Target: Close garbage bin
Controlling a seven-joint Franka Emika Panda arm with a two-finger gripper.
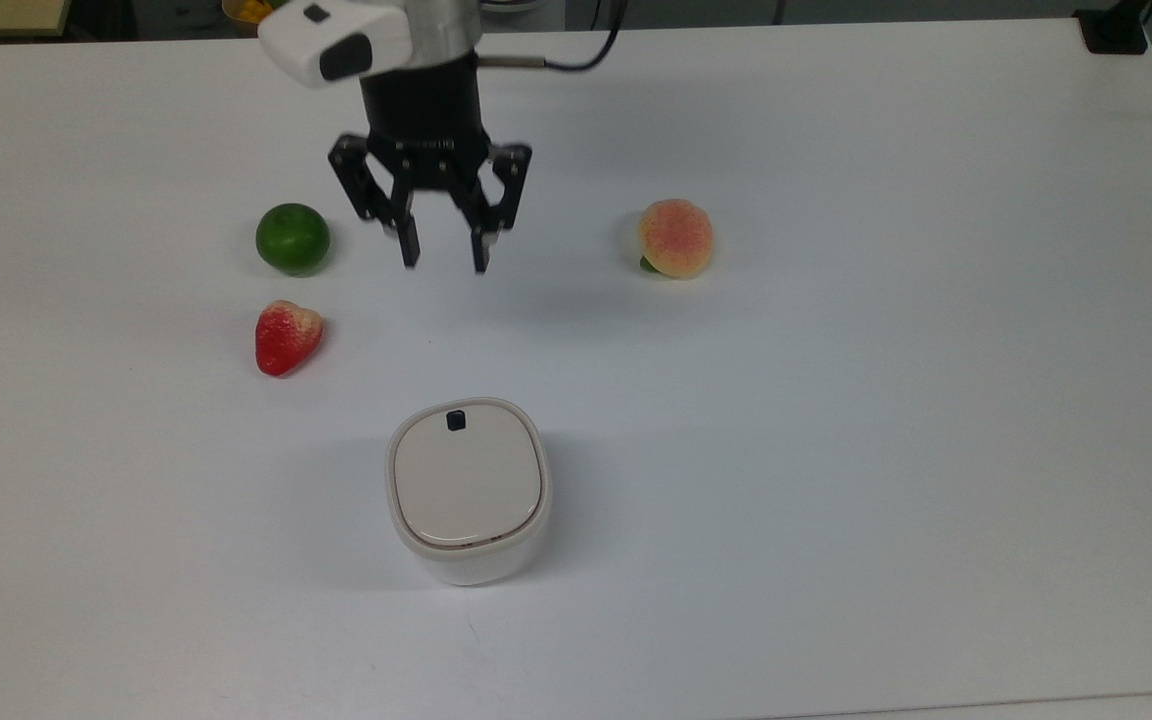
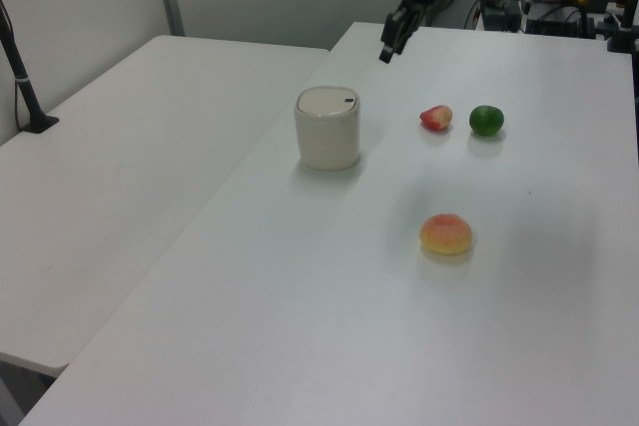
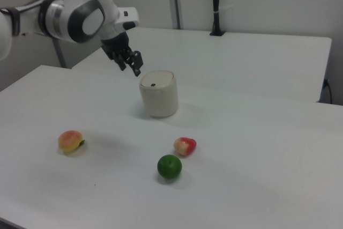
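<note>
The garbage bin (image 1: 467, 490) is sitting on the white table (image 1: 886, 400), a little below the middle of the top view and a bit to the left. Its flat beige lid (image 1: 466, 478) is lying down flat on the tub, so the bin is looking closed. A small black tab (image 1: 456, 421) is showing near the lid's top edge in the top view. The gripper (image 1: 442, 260) is hanging in the air near the top of the top view, well apart from the bin, and its two black fingers (image 1: 408, 245) are standing apart with nothing between them. In the left view the gripper (image 2: 386, 50) is floating near the top, up and to the right of the bin (image 2: 327, 128). In the right view the gripper (image 3: 135, 68) is hanging just to the upper left of the bin (image 3: 158, 93). A green lime (image 1: 292, 238) is resting at the left of the top view, and a red strawberry (image 1: 286, 336) is lying just below it. A peach (image 1: 674, 237) is sitting to the right of the gripper in the top view, well apart from the bin. In the right view the peach (image 3: 70, 141) is at the lower left, while the strawberry (image 3: 185, 146) and the lime (image 3: 169, 167) are lying near each other below the bin.
</note>
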